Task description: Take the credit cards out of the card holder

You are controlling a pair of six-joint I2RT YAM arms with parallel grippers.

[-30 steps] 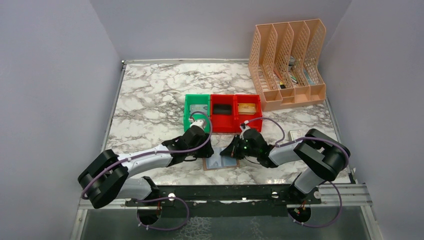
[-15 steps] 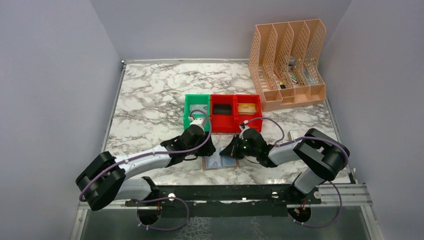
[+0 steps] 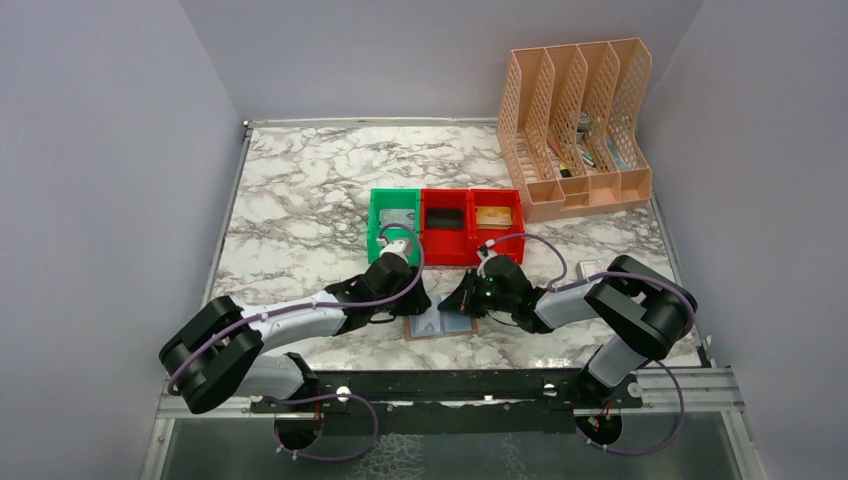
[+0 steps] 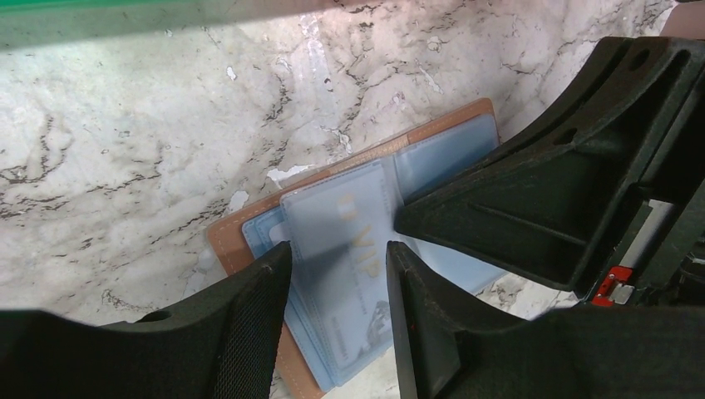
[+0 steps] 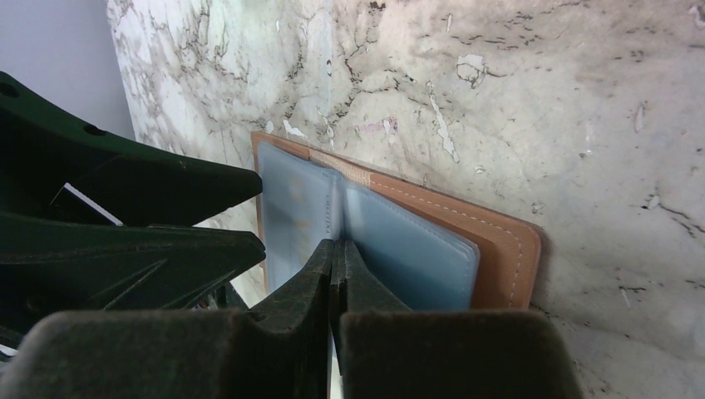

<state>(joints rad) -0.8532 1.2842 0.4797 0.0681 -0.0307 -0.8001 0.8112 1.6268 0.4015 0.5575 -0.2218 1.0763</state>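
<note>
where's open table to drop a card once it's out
Bare marble lies left of the green bin, and a wide strip runs behind it and the red bins to the back wall, left of the file rack. Crowded: left gripper and right gripper over the wallet, just before the bins.

Silver-grey arm links (image 3: 295, 320), bulky black joints (image 3: 205, 355), purple cables (image 3: 535, 240), green status light (image 3: 487, 294) at the right wrist.

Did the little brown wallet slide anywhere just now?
No. The flat brown leather card holder lies open in the same spot as before, just as far in front of the red plastic bins in the top view.
</note>
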